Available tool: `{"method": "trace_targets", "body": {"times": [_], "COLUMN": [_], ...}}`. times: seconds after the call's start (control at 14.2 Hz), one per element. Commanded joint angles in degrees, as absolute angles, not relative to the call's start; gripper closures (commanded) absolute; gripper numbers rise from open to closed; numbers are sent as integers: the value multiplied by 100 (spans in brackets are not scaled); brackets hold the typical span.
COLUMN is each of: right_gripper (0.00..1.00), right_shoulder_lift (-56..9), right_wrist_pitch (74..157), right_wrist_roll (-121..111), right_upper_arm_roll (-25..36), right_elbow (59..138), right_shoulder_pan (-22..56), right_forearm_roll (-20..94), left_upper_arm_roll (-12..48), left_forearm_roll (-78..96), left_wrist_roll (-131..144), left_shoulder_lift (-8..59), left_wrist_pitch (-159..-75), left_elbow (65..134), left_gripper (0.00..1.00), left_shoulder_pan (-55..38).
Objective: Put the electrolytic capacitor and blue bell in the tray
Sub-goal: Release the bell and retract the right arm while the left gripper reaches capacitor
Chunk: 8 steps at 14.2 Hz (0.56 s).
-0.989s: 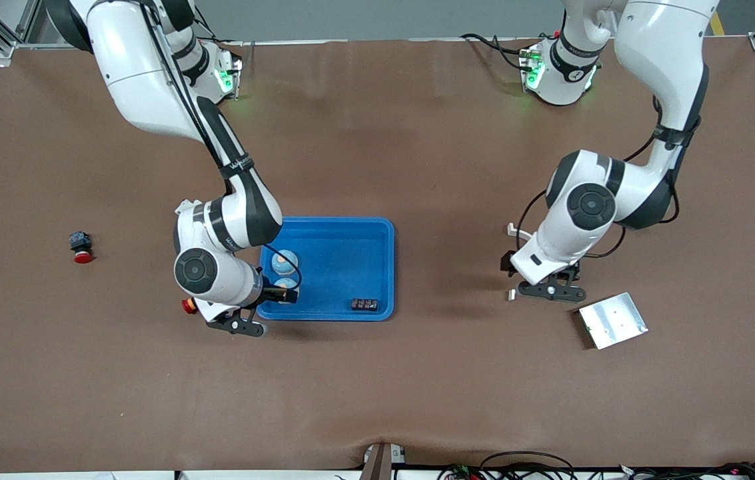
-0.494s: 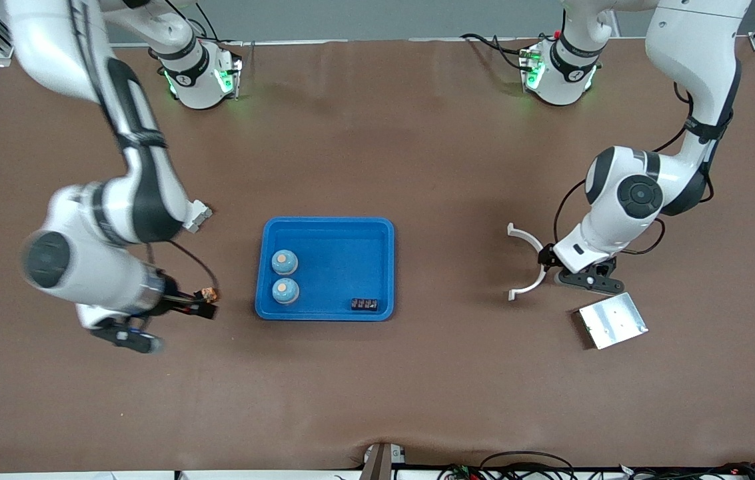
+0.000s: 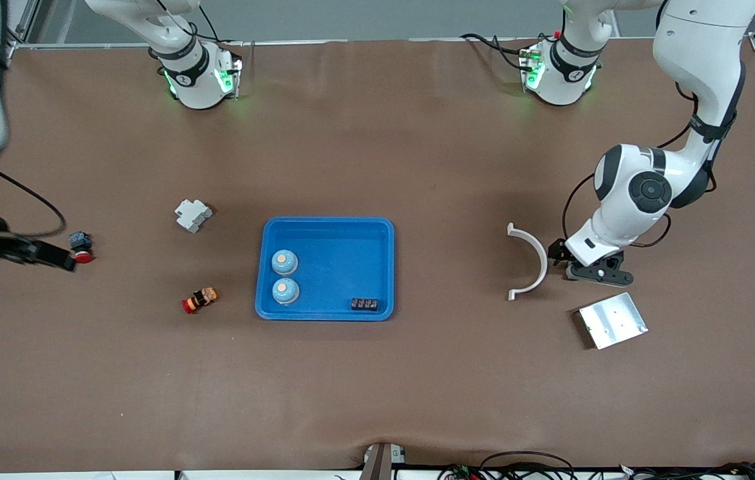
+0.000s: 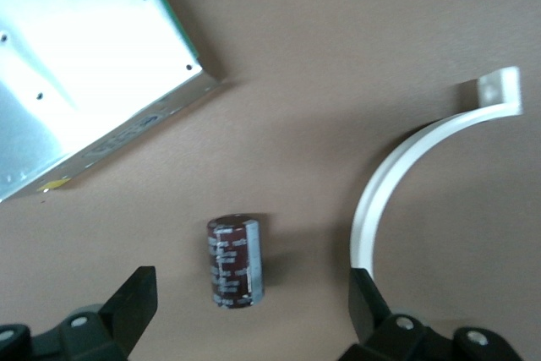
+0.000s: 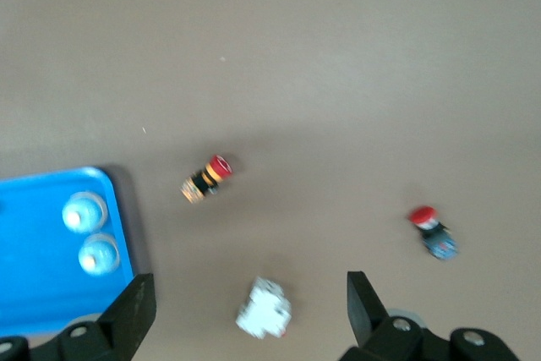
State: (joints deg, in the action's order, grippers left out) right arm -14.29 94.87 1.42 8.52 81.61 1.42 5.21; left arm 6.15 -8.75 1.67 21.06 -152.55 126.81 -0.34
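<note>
**Item 1, tray [image 3: 326,227].** Bright blue, mid-bench. Contents: 2 blue bells [image 3: 284,261], side by side at the end toward the right arm, plus 1 small black block [image 3: 364,305] in the corner nearest the front camera toward the left arm's end.

**Item 2, right claw [image 3: 60,259].** 1.0 s ago down at the tray over the nearer bell; now swung clear to the right arm's end of the bench, over bare surface just beside a red-and-black button [image 3: 80,247]. Fingers spread wide, nothing between them. Judged: bell delivery done, arm retiring.

**Item 3, left claw [image 3: 592,270].** 1.0 s ago over the white curved bracket [image 3: 529,260]; now shifted toward the left arm's end, low between bracket and silver plate [image 3: 612,320]. Fingers released and spread, straddling the target in the left wrist view.

**Item 4, electrolytic capacitor [image 4: 235,261].** Dark brown cylinder, lying on its side on the bench, apart from plate and bracket. Not yet gripped, well apart from the tray.

**Item 5, strays.** White clip-like part [image 3: 192,215] and red-orange push button [image 3: 199,300], on the bench between tray and right claw.

**Status.** Bell half apparently complete; capacitor pick next: descend, close on the round body, carry to tray. Risk: rolling under the closing fingers.
</note>
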Motion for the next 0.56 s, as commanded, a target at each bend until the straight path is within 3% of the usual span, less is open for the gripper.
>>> {"method": "trace_targets", "body": {"times": [0.0, 0.14, 0.49], "right_gripper": [0, 0, 0], "right_shoulder_lift": [-854, -704, -747], "right_wrist_pitch": [9168, 8957, 9035], "right_wrist_roll": [-26, -62, -70], "right_upper_arm_roll": [451, -173, -193], "right_elbow": [8367, 8385, 8385], "right_shoulder_pan": [-78, -482, -449], "right_forearm_roll": [-128, -448, -361], "left_upper_arm_roll": [677, 677, 677], "left_forearm_roll": [-967, -967, -949], "left_wrist_roll": [123, 132, 255], "left_shoulder_lift": [2197, 2355, 2636], "left_wrist_pitch": [-15521, -15661, -15926], "left_elbow": [12779, 12779, 12744], "left_gripper": [0, 0, 0], "left_shoulder_pan": [140, 220, 220]}}
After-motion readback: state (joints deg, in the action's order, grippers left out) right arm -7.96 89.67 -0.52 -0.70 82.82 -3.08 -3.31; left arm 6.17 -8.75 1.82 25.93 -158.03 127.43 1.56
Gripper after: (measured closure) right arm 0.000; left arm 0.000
